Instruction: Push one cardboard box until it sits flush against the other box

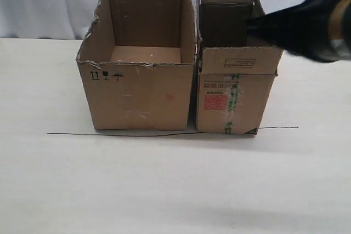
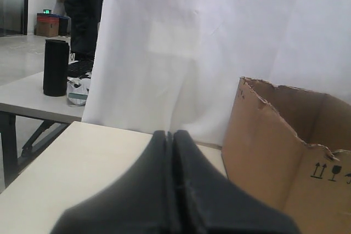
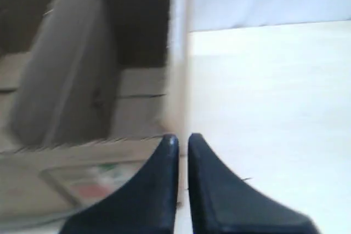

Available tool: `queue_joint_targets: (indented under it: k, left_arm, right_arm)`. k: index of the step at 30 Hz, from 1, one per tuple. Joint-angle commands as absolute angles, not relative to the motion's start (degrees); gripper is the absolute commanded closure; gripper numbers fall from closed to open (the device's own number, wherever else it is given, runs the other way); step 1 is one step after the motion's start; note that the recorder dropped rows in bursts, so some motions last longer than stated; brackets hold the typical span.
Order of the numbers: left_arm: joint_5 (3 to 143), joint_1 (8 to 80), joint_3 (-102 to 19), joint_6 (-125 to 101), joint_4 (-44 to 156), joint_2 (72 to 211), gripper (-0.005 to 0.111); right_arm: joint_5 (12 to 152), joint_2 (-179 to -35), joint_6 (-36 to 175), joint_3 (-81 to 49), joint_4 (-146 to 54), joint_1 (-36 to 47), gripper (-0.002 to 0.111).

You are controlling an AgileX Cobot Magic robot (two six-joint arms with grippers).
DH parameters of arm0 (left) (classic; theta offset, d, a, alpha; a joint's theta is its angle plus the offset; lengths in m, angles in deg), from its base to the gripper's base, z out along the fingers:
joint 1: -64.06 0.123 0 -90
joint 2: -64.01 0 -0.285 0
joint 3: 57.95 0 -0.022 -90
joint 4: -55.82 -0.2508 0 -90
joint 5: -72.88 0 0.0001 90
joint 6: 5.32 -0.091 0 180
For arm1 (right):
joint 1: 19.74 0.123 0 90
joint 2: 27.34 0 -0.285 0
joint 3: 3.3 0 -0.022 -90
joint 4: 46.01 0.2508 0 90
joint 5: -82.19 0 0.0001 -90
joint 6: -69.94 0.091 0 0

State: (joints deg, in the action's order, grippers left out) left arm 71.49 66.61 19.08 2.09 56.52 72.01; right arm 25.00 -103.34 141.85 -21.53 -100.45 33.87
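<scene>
The narrow cardboard box (image 1: 236,100), with its red label and green tape stripe, stands right beside the wider torn-rimmed other box (image 1: 140,97). Their near walls meet at the top, and only a thin dark slit shows lower down. My right gripper (image 1: 255,24) comes in blurred from the upper right, at the narrow box's right top edge. In the right wrist view this gripper (image 3: 182,138) is shut and empty, over the cardboard box (image 3: 66,102) rim. My left gripper (image 2: 170,134) is shut and empty, apart from the other box (image 2: 285,152). It is out of the exterior view.
A thin black line (image 1: 137,134) runs along the table under the boxes' front edges. A white curtain (image 1: 49,4) hangs behind the table. The left wrist view shows a black cylinder (image 2: 56,67) on a separate table.
</scene>
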Motion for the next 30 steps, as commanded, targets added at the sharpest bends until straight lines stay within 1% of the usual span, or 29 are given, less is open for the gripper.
queue_joint_targets:
  k: [1,5,7,8,11,13,16,23,30]
  left_arm:
    - [72.01,66.63,19.27,2.30,56.43,71.80,0.107]
    - [72.01,66.63,19.27,2.30,56.43,71.80,0.107]
    - [72.01,66.63,19.27,2.30,56.43,71.80,0.107]
    - [72.01,66.63,19.27,2.30,56.43,71.80,0.107]
    - [72.01,66.63,19.27,2.30,56.43,71.80,0.107]
    - [72.01,66.63,19.27,2.30,56.43,71.80,0.107]
    - [72.01,66.63,19.27,2.30,56.43,71.80,0.107]
    - [72.01,66.63,19.27,2.30,56.43,71.80,0.107]
    - [72.01,66.63,19.27,2.30,56.43,71.80,0.107]
  right_arm:
    - [17.49,-101.07,135.76,-18.10,-100.46,24.56,0.103]
    - [32.02,-106.90,115.52,-16.59,-73.46,4.01,0.103]
    - [35.79,-110.17,109.66,-16.51,-64.05,-3.25,0.103]
    - [37.62,-111.59,106.83,-16.51,-60.09,-6.12,0.103]
    - [41.47,-114.78,98.60,-16.51,-51.63,-11.13,0.103]
    - [42.46,-117.17,93.87,-16.51,-48.50,-12.59,0.103]
    - [44.63,-121.53,89.68,-16.51,-44.61,-12.57,0.103]
    - [49.88,-128.28,77.35,-16.44,-26.65,-12.57,0.103]
    - [49.09,-132.71,68.60,-12.11,-13.59,-12.57,0.103]
